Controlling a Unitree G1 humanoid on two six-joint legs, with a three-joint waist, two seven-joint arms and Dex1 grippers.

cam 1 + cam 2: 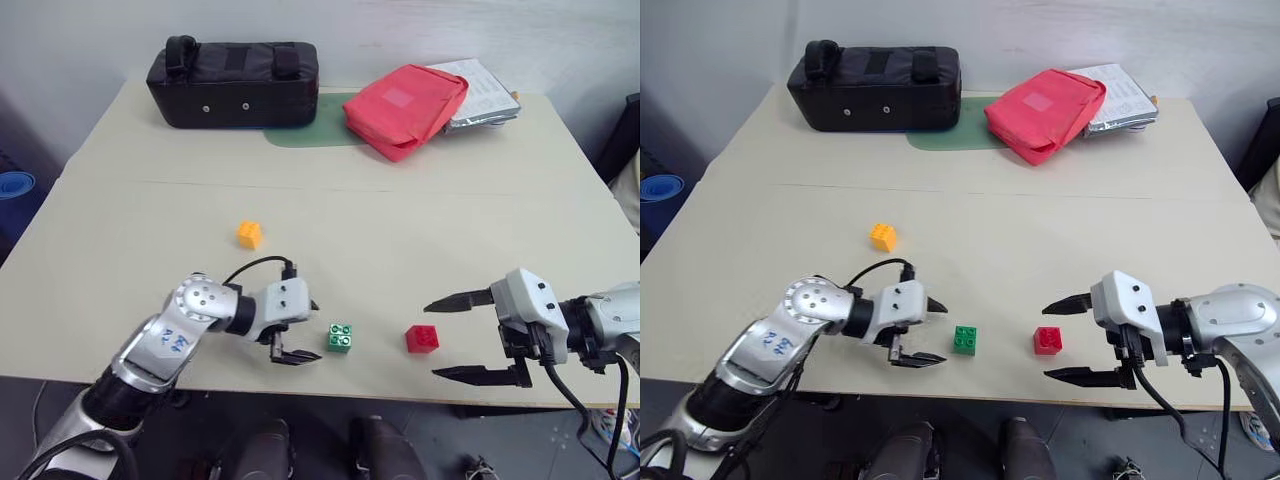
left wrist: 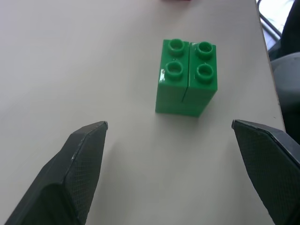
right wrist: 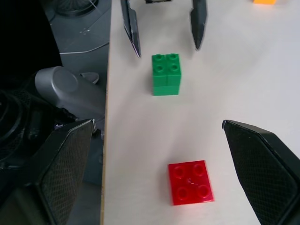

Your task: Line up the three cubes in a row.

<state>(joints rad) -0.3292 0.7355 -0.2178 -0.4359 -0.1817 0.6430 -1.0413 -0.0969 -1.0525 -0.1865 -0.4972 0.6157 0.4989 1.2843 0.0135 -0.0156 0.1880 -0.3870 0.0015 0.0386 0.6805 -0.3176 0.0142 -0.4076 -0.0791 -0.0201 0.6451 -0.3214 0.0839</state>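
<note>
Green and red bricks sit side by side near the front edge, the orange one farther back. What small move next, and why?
Probably send the open left tool toward the small orange-yellow studded plastic brick. The green studded brick and red studded brick already sit in a line near the table's front edge; only the orange-yellow one lies apart, on the left arm's side.

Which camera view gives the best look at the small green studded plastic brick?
The left wrist view: the small green studded plastic brick sits close up, all four studs visible, beyond the open left gripper. The right wrist view shows it farther off, past the small red studded brick. Both eye views show it tiny.
</note>
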